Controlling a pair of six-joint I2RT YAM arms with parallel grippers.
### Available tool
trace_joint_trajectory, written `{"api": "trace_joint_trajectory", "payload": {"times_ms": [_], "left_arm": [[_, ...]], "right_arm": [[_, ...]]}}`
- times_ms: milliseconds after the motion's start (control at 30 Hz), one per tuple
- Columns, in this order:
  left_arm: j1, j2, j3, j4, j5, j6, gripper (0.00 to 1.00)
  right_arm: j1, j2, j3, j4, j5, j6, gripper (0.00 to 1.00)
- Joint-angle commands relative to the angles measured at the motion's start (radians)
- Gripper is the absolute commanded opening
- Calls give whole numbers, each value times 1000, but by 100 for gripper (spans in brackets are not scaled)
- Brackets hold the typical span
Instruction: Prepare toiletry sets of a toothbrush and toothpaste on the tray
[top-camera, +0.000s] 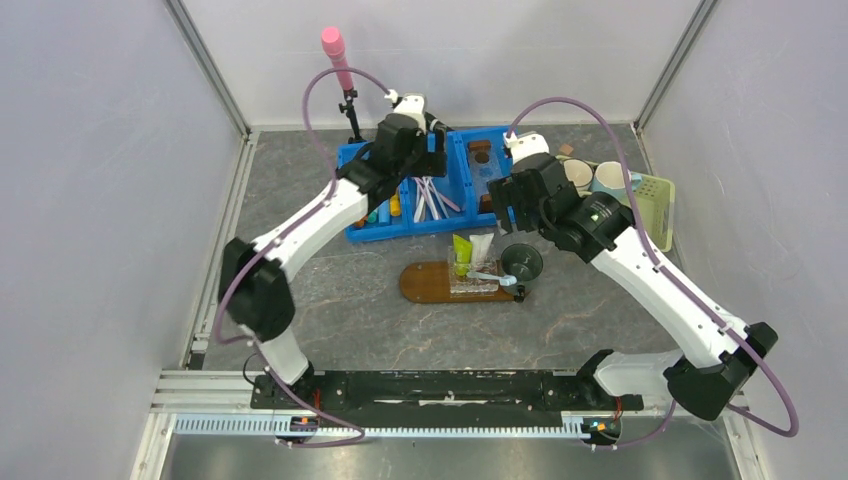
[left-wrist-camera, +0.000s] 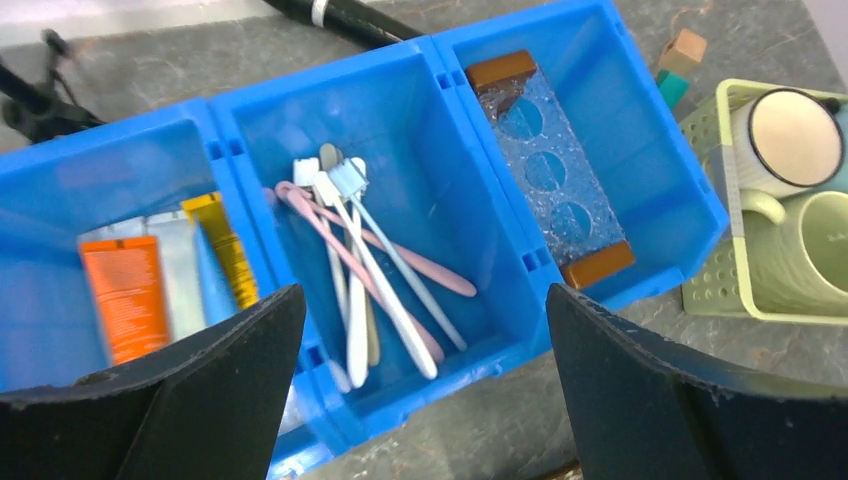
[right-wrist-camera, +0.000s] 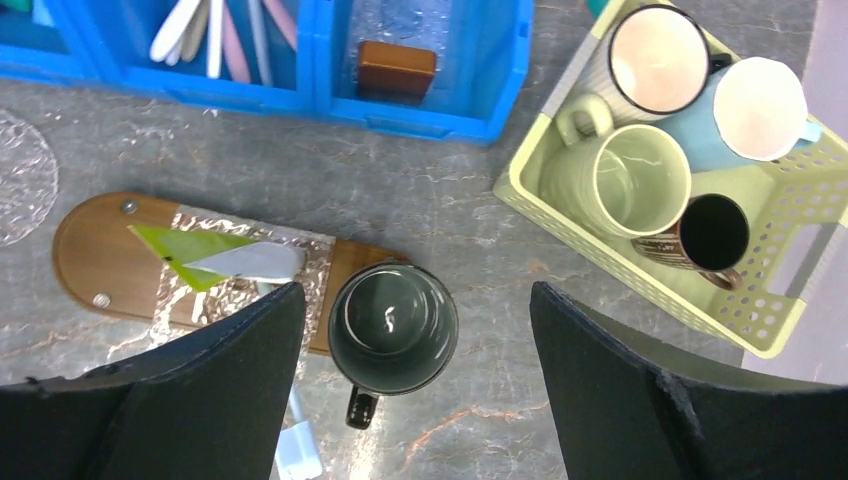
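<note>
Tray (right-wrist-camera: 95, 250) lies under and to one side of the right gripper (right-wrist-camera: 415, 300), its bare wood end reaching out past one finger. Right jaws are wide apart, nothing pinched and nothing touching the pads. Dead centre between them, lower down, stands a dark green mug (right-wrist-camera: 392, 328) at the tray's near end; can't tell if it stands on the wood or just against it. Toothpaste: green tube (right-wrist-camera: 185, 245) and white tube (right-wrist-camera: 250, 262) stand upright side by side in a clear plastic holder (right-wrist-camera: 312, 262) on the tray, just outside that same finger. Toothbrush (right-wrist-camera: 298, 452) runs under that finger, with its whitish end poking out beside the mug handle and off the tray edge. Pale green basket (right-wrist-camera: 760, 335) holding cups sits outside the other finger, well apart from the tray. Left gripper (left-wrist-camera: 425, 300) is also wide open and empty, hovering above the blue bin (left-wrist-camera: 640, 150). Between its jaws is the middle compartment with a loose pile of pink and white toothbrushes (left-wrist-camera: 420, 265). Beyond one finger, the next compartment holds an orange tube (left-wrist-camera: 125, 295) and a yellow tube (left-wrist-camera: 225, 250).
</note>
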Motion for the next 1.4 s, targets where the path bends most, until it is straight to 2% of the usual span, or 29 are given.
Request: {"api": "trace_joint_trajectory", "payload": {"times_ms": [0, 167, 267, 533, 733, 933, 1167, 1367], "left_arm": [[5, 193, 216, -270, -9, -183, 94], [4, 346, 387, -385, -8, -235, 89], [5, 410, 438, -413, 2, -249, 84], [5, 505, 448, -415, 27, -280, 62], [6, 569, 448, -420, 5, -286, 54], [14, 607, 450, -423, -3, -290, 49], [15, 582, 448, -436, 21, -278, 19], [15, 479, 423, -442, 33, -268, 15]], "right_arm": [[-33, -40, -29, 32, 70, 6, 89], [-68, -95, -106, 69, 68, 9, 89], [-88, -121, -141, 76, 63, 4, 89], [-121, -137, -173, 81, 57, -10, 89], [-128, -138, -196, 89, 46, -6, 89], [-131, -146, -217, 92, 32, 4, 89], [-136, -161, -229, 92, 35, 8, 89], [-138, -159, -231, 94, 27, 9, 89]]}}
